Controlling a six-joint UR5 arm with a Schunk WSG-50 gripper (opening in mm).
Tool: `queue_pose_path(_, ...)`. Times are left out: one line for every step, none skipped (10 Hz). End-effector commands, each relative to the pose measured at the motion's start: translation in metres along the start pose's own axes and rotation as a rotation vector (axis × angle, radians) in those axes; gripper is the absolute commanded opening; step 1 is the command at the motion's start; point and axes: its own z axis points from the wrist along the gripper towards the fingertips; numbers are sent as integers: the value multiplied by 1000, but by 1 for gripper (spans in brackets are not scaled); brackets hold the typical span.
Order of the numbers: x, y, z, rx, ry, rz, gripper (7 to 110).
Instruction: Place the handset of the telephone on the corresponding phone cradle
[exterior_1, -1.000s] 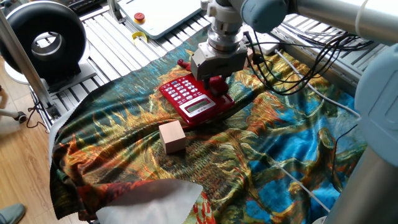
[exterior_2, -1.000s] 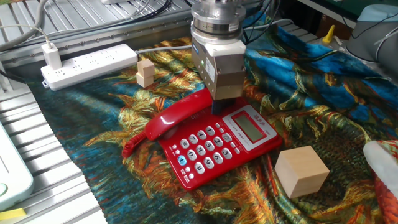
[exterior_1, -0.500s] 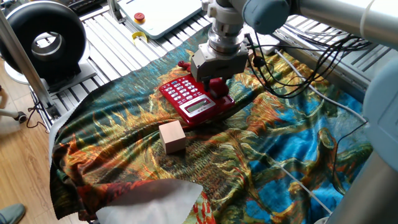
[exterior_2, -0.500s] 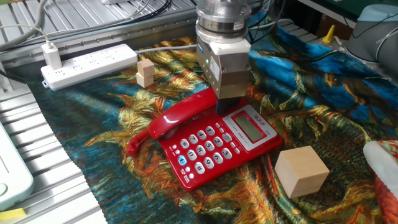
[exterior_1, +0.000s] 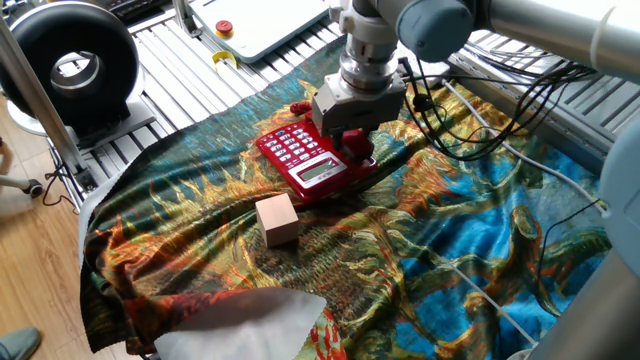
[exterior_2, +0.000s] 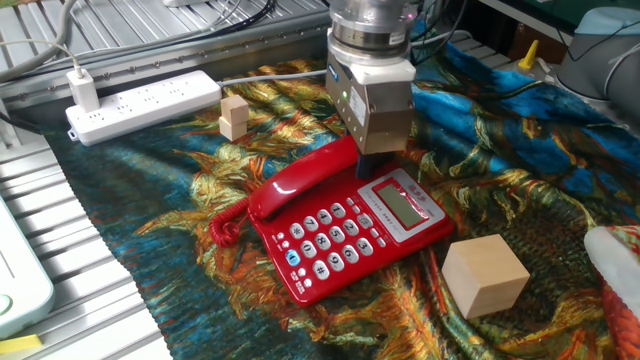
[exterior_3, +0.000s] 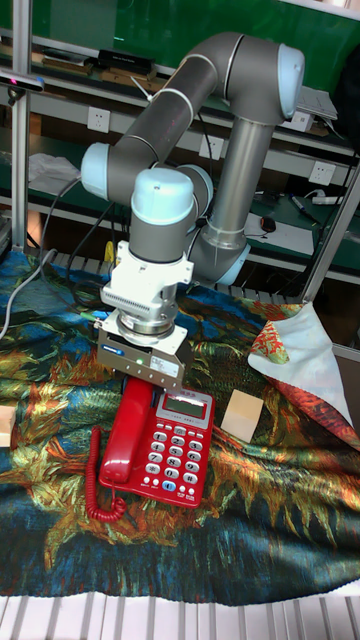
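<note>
The red telephone (exterior_2: 352, 238) with its white and grey keypad lies on the patterned cloth, also seen as the telephone (exterior_1: 305, 160) and the telephone (exterior_3: 178, 447). The glossy red handset (exterior_2: 298, 187) stretches along the base's button-free edge, over the phone cradle, which it hides. I cannot tell whether the handset rests on the cradle or hangs just above it. My gripper (exterior_2: 374, 166) points straight down at the handset's display-side end and is shut on it. In the tall fixed view my gripper (exterior_3: 140, 378) sits above the handset (exterior_3: 119, 432), and the coiled cord (exterior_3: 100, 492) trails off its low end.
A tan wooden cube (exterior_2: 485, 275) stands close to the base's near right corner. Two small stacked wooden blocks (exterior_2: 234, 116) and a white power strip (exterior_2: 145, 100) lie at the back left. Black cables (exterior_1: 480, 110) run behind the arm. A pale cloth (exterior_1: 250, 325) lies at the front.
My gripper has carried the handset sideways toward the phone base; the handset now lies closer along the base's edge, and its cord has followed.
</note>
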Motion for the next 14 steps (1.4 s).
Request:
queue_pose_path(4,2,3,-16,-18,-5,7)
queue_pose_path(6,1,5,-17,-19,-10,7)
queue_pose_path(8,0,6,-15,-20,-13,7)
queue_pose_path(9,0,6,-14,-20,-14,7)
queue_pose_path(10,-1,6,-11,-21,-17,7)
queue_pose_path(10,-1,7,-9,-22,-22,7)
queue_pose_path(9,-2,7,-10,-25,-28,7)
queue_pose_path(6,-6,8,-7,-37,-43,7)
queue_pose_path(3,-7,10,-12,-50,-53,7)
queue_pose_path(2,-9,12,-5,-62,-66,7)
queue_pose_path(2,-10,13,-2,-64,-70,7)
queue_pose_path(1,-8,13,-9,-70,-74,7)
queue_pose_path(2,-8,13,-9,-72,-77,7)
queue_pose_path(3,-8,13,-8,-69,-79,7)
